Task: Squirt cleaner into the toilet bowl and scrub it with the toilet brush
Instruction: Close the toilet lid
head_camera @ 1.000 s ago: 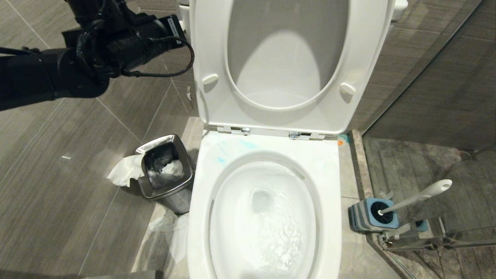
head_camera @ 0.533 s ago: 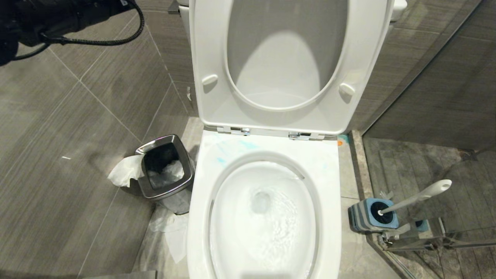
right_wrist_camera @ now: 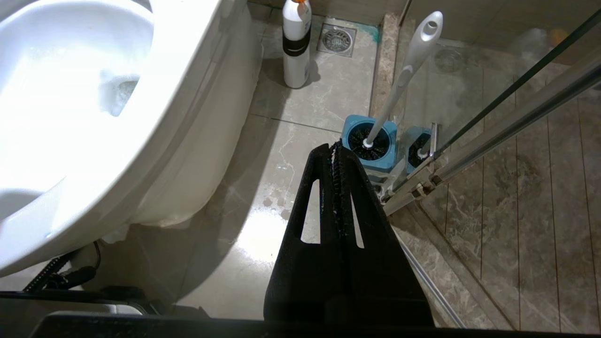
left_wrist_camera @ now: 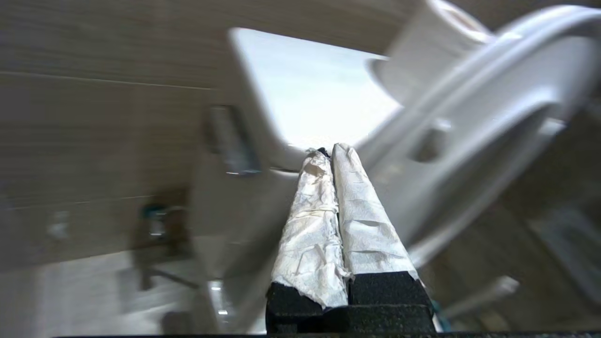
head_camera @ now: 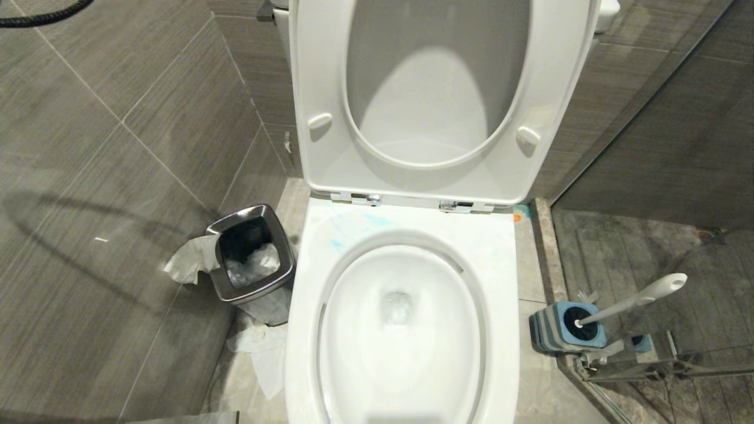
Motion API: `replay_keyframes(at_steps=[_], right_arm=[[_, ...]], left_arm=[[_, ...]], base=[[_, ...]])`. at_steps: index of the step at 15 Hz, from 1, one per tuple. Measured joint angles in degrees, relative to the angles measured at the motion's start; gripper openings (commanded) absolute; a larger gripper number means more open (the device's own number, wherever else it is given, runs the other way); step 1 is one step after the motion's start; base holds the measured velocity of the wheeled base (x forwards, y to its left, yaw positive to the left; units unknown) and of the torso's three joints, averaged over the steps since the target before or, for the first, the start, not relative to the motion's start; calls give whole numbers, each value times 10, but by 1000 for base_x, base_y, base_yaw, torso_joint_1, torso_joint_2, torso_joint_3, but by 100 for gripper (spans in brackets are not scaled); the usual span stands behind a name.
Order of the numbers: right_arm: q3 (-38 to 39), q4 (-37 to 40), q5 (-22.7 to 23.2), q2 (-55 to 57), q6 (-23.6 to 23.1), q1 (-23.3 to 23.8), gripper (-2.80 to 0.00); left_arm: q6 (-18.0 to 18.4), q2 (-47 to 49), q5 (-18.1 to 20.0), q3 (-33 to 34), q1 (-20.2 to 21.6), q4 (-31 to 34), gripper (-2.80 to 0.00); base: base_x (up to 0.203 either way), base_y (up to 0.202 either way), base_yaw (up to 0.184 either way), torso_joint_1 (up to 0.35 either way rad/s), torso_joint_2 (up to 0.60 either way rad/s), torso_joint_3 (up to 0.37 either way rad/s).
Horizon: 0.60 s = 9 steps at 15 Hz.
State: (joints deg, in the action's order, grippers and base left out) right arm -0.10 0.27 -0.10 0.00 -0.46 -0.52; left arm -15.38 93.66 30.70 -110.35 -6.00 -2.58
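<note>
your left arm is out of the head view; only a loop of its black cable point(head_camera: 41, 16) shows in the top corner on the robot's left, with a thin curved shadow on the wall tiles below. in the left wrist view the left end effector point(left_wrist_camera: 330, 152) is raised, pointing toward the upright white lid and seat and the cistern side behind them. its two fingers point(left_wrist_camera: 312, 225) are wrapped in white paper and pressed together, closed on nothing.

your right arm hangs low beside the toilet bowl point(right_wrist_camera: 155, 141), pointing nearly level, only slightly downward. the right end effector point(right_wrist_camera: 334, 150) has its black fingers flat against each other, closed and empty, with its tips near the toilet brush holder point(right_wrist_camera: 369, 145) in that view but not touching it.

the toilet bowl point(head_camera: 506, 282) is open in front of you, seat and lid standing up, water in the basin. pale turquoise streaks of cleaner point(head_camera: 353, 227) lie on the back of the rim, on the robot's left side. the toilet brush point(head_camera: 639, 299) sits in its grey-and-blue holder on the floor to the robot's right of the bowl, handle leaning toward the glass partition point(right_wrist_camera: 516, 98). a white bottle point(right_wrist_camera: 296, 44) stands on the floor near the drain. a steel waste bin point(head_camera: 250, 259) with paper in it stands just beside the bowl on the robot's left.
</note>
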Motion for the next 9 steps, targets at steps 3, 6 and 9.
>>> replay_keyframes(at_steps=[3, 6, 9], right_arm=[[0, 0, 0, 0, 0, 0, -280], [0, 0, 0, 0, 0, 0, -280], [0, 0, 0, 0, 0, 0, -280]], left_arm=[[-7, -9, 55, -7, -35, 41, -280], [-9, -14, 51, -2, -49, 74, -280], [-36, -19, 59, -6, -38, 94, -280]], base=[[0, 0, 0, 0, 0, 0], [0, 0, 0, 0, 0, 0], [0, 0, 0, 0, 0, 0]])
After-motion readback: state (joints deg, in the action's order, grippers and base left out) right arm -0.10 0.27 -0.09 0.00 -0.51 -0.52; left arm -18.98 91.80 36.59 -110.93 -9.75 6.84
